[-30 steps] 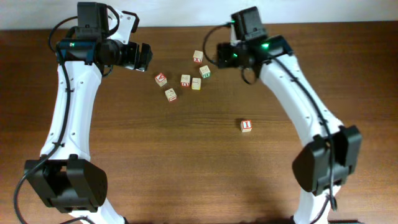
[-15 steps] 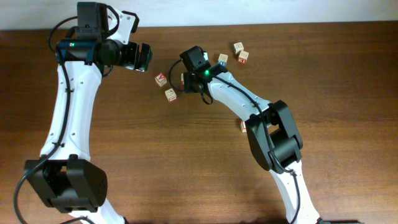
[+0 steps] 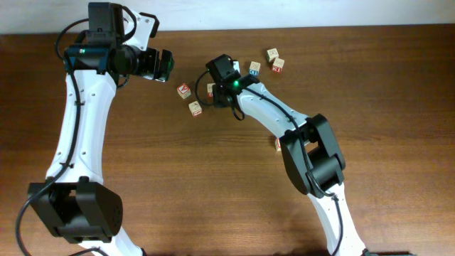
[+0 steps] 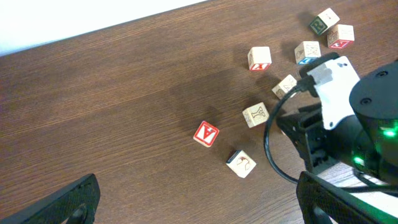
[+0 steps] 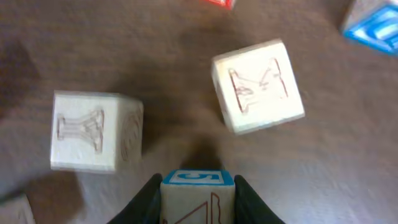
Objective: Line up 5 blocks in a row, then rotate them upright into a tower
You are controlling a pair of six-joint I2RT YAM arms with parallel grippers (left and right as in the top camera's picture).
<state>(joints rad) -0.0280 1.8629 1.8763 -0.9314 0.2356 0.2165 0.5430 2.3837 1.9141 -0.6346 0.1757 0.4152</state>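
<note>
**Right jaws on a block, two neighbours close ahead**

Farthest to the left of the gripped block (image 5: 198, 193), our left gripper (image 3: 168, 65) hangs with its jaws spread wide and nothing between them, well apart from it. Next comes the red-faced cube (image 3: 183, 90), also left of the gripped block and clear of it.

Two pale blocks lie just beyond the gripped block. One (image 5: 93, 132) is ahead to its left, the other (image 5: 258, 86) ahead to its right. Bare table (image 5: 311, 174) separates both from it.

The gripped block sits between the fingers (image 5: 144, 200) of our right gripper (image 5: 198, 200), which hug its two side faces. The wrist hides it from overhead, and we cannot tell whether it rests on the table. Being a cube, it has no long axis to line up with.

Well off to its right lies the blue-lettered cube (image 5: 373, 25).

We judge the turn belongs to the right arm, and that swinging fingers could clip either pale neighbour.
</note>
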